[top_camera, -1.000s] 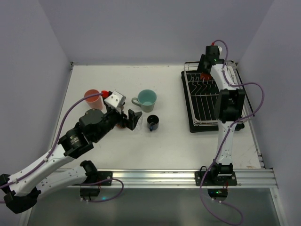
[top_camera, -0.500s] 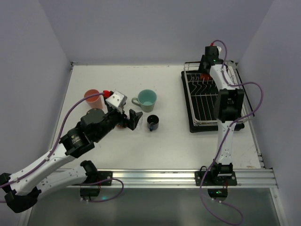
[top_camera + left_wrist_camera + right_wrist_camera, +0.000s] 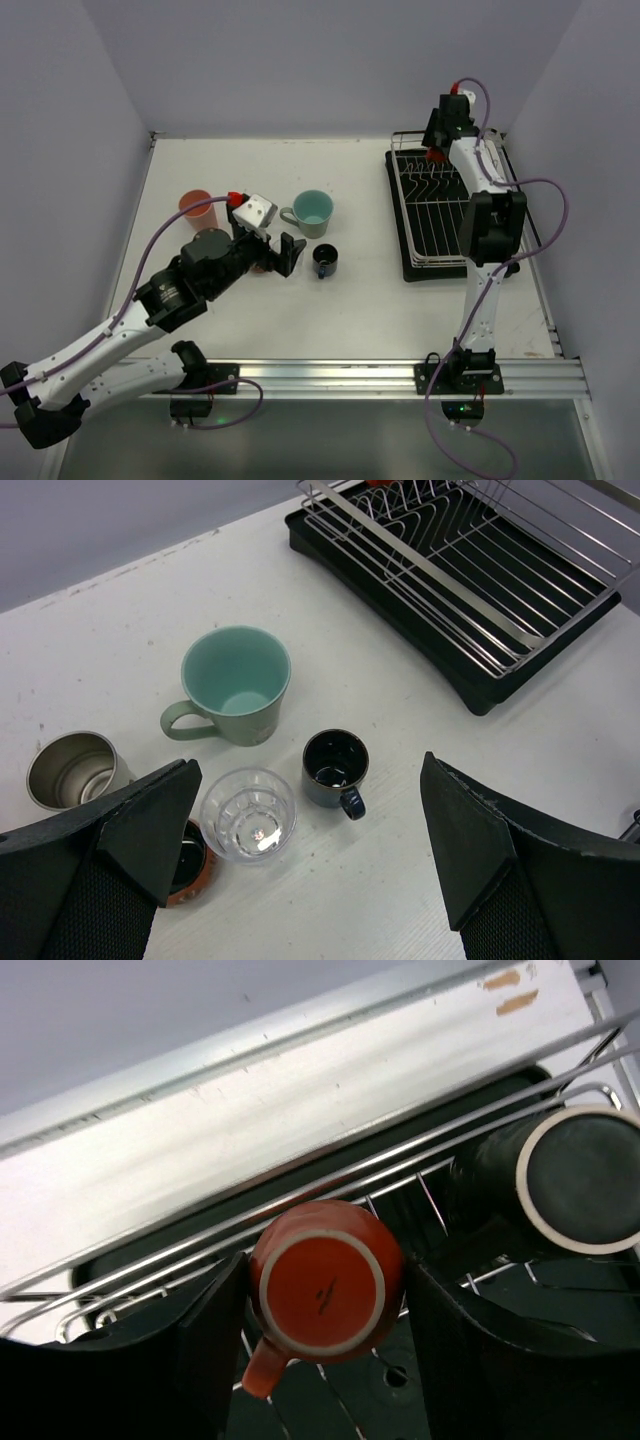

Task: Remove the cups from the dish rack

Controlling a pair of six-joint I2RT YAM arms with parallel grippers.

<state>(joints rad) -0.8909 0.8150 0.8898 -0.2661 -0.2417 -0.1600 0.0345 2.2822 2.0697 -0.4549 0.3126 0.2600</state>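
Right end effector [image 3: 322, 1312] clamps glossy round orange cup [image 3: 325, 1282].

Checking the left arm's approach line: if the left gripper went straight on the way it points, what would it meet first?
Likely the small dark cup, roughly centred between the fingers of the open left gripper. The clear glass sits just beside that line; depth is unclear.

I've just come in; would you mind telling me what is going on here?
Two robot arms are unloading cups from a dish rack. The right gripper is at the rack's far end, its jaws against both sides of an upturned orange cup, with a black cup beside it. The left gripper hovers open over cups standing on the table: a teal mug, a dark mug, a clear glass and a metal cup.
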